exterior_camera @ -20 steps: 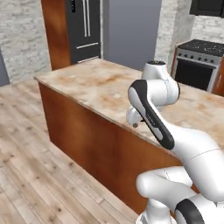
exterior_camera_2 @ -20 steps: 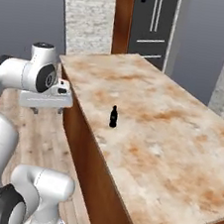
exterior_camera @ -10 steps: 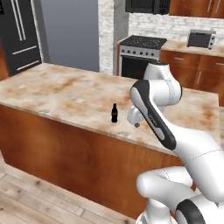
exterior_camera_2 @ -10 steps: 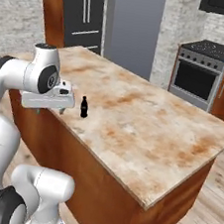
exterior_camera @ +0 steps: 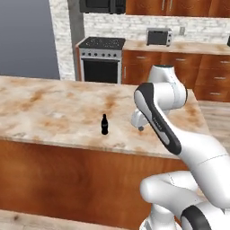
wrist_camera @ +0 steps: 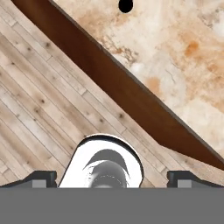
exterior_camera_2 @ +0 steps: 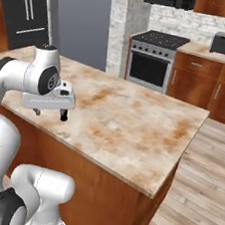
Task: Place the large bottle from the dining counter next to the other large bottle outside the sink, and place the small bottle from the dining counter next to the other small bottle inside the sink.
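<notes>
The small bottle [exterior_camera: 104,124], tiny and all black, stands upright on the beige marble dining counter [exterior_camera: 54,112] close to its near edge. My gripper [exterior_camera: 138,126] hangs open well short of it, out over the floor, with nothing between its fingers. In the right base view the gripper [exterior_camera_2: 50,114] points down short of the counter's [exterior_camera_2: 133,122] near edge. From the hand view the small bottle [wrist_camera: 125,5] is a black dot on the dining counter [wrist_camera: 175,52], far from the gripper [wrist_camera: 111,178]. Both large bottles, the other small bottle and the sink are out of view.
A steel stove [exterior_camera: 101,58] and a wooden cabinet run with a toaster oven [exterior_camera: 158,36] stand behind the counter. A dark fridge [exterior_camera_2: 25,7] is at the far left. Wood floor [exterior_camera_2: 199,196] lies past the counter's right end.
The whole picture has swung: the base has moved around the counter, so the stove and cabinets have come into view. The small bottle stands as before and the gripper stays open.
</notes>
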